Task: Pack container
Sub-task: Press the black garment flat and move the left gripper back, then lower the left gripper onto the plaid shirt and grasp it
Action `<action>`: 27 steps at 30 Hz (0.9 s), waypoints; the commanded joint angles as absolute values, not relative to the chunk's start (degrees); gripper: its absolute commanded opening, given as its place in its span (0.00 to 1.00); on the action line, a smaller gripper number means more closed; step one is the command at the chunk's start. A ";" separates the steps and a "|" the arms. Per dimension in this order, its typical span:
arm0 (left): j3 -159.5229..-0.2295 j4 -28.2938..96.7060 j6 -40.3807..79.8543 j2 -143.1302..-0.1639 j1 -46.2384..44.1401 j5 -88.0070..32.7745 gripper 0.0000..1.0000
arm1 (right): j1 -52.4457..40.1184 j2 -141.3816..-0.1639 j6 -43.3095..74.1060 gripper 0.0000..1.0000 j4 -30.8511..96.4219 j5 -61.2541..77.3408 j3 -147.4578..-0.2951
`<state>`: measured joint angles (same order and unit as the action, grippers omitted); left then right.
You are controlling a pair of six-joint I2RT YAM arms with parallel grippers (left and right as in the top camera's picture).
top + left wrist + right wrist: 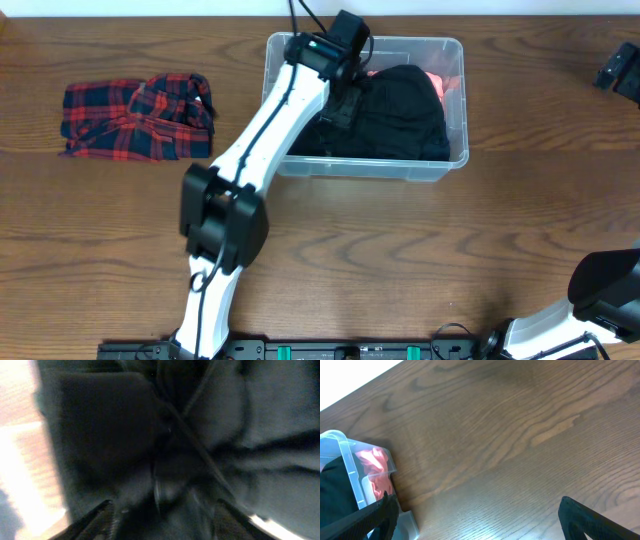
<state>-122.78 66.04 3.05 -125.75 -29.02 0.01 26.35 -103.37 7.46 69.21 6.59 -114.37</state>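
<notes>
Left gripper (pixel 338 105) is down inside the container (pixel 455 50), its fingers (pixel 102 517) spread wide over black cloth (pixel 405 115). The container stands at upper centre of the overhead frame, something red (pixel 447 85) at its right wall. A plaid shirt (pixel 135 118) lies apart at left on the table (pixel 400 250). At the upper right edge, the right gripper (pixel 622 68) is spread too, holding nothing.

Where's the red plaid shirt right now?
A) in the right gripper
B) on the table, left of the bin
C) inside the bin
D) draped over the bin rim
B: the plaid shirt lies on the table, apart from the container, which holds a black garment.
</notes>
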 commanded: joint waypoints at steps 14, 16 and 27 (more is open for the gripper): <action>-122.80 75.07 3.57 -101.10 -20.14 16.14 0.87 | 26.61 -103.42 8.27 0.99 69.23 6.42 -114.61; -122.74 76.07 3.57 -102.19 -17.65 16.14 0.88 | 26.61 -103.42 8.27 0.99 69.23 6.42 -114.61; -122.48 74.24 3.73 -111.55 -8.36 16.19 0.88 | 26.61 -103.42 8.27 0.99 69.23 6.42 -114.61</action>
